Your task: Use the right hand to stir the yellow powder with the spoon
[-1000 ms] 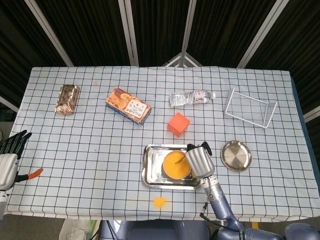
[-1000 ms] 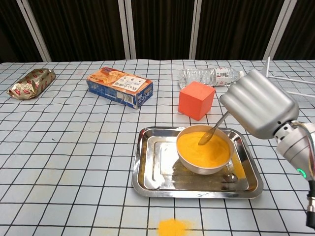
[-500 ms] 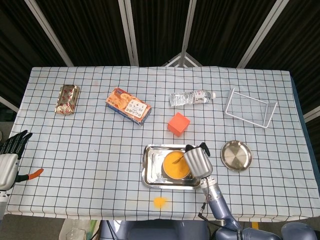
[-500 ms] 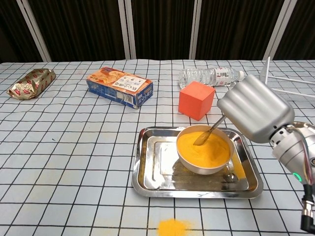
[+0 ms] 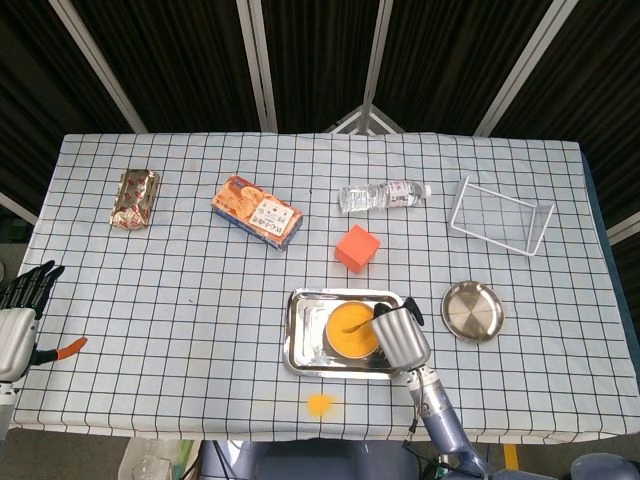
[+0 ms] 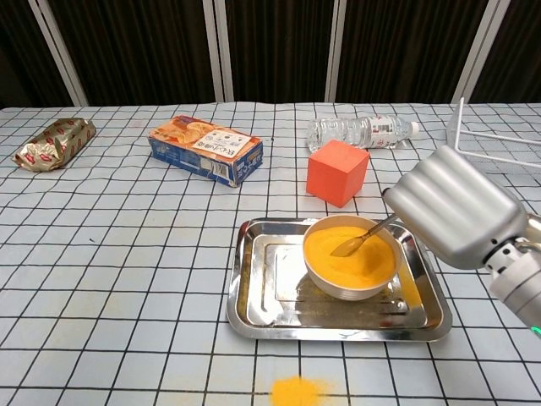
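A metal bowl (image 6: 351, 288) (image 5: 351, 350) full of yellow powder (image 6: 348, 256) (image 5: 349, 330) stands in a steel tray (image 6: 260, 292) (image 5: 299, 340). My right hand (image 6: 455, 208) (image 5: 402, 335) holds a spoon (image 6: 362, 239) by its handle at the bowl's right rim; the spoon's tip lies in the powder. My left hand (image 5: 20, 312) hangs beyond the table's left edge, fingers apart and holding nothing.
Spilled yellow powder (image 6: 296, 392) (image 5: 319, 404) lies in front of the tray. An orange cube (image 6: 337, 172), a water bottle (image 6: 362, 131), a snack box (image 6: 205, 150) and a foil packet (image 6: 52, 142) lie behind. A wire rack (image 5: 500, 215) and a small metal plate (image 5: 473, 310) are at the right.
My right hand has dropped lower and shifted right and toward the table's front. The spoon now lies flatter, its tip still in the powder.
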Tool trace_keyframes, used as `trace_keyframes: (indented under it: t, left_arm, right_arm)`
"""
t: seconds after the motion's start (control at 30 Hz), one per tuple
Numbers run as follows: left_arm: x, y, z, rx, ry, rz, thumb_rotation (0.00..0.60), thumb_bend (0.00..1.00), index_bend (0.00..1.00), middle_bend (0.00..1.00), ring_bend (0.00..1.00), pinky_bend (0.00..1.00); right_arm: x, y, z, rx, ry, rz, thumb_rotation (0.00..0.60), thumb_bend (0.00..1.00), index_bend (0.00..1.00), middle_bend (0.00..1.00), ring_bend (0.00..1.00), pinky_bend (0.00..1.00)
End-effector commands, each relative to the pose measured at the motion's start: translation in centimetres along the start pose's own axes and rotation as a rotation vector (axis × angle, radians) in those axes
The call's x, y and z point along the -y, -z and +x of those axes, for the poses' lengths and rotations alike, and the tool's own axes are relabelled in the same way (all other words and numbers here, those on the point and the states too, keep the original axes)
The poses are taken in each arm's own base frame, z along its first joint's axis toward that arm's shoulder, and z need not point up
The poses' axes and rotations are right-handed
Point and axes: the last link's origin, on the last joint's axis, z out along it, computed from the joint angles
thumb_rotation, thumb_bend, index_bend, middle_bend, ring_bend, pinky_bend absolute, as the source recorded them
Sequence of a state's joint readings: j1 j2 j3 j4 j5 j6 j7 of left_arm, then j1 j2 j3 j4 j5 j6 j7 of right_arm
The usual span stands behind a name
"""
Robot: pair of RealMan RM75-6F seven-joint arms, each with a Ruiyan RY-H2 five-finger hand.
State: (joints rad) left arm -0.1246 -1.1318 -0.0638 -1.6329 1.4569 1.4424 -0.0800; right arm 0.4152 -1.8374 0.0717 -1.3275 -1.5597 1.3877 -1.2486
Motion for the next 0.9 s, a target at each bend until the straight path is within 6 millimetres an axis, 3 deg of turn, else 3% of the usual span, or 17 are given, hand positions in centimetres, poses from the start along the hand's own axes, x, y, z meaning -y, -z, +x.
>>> trace_keyframes:
  t: [0.03,0.3,0.9]
  left_arm:
    - [0.0,0.0,0.0,0.000,0.002,0.000,0.600,0.00,0.00,0.00,0.00,0.00]
    - [0.0,0.0,0.0,0.000,0.003,0.003,0.600,0.00,0.00,0.00,0.00,0.00]
    - [0.1,-0.1,0.1,0.001,0.009,0.006,0.600,0.00,0.00,0.00,0.00,0.00]
  right_arm:
    - [0.0,0.3,0.0,0.003,-0.003,0.002,0.600,0.73,0.87,1.00,1.00,0.83]
    - [0.0,0.5,0.2,-0.006,-0.015,0.003,0.600,0.73,0.87,1.00,1.00,0.83]
    - [-1.6,-2.4,1.3,-0.032,-0.025,-0.066,0.600,0.73,0.87,1.00,1.00,0.83]
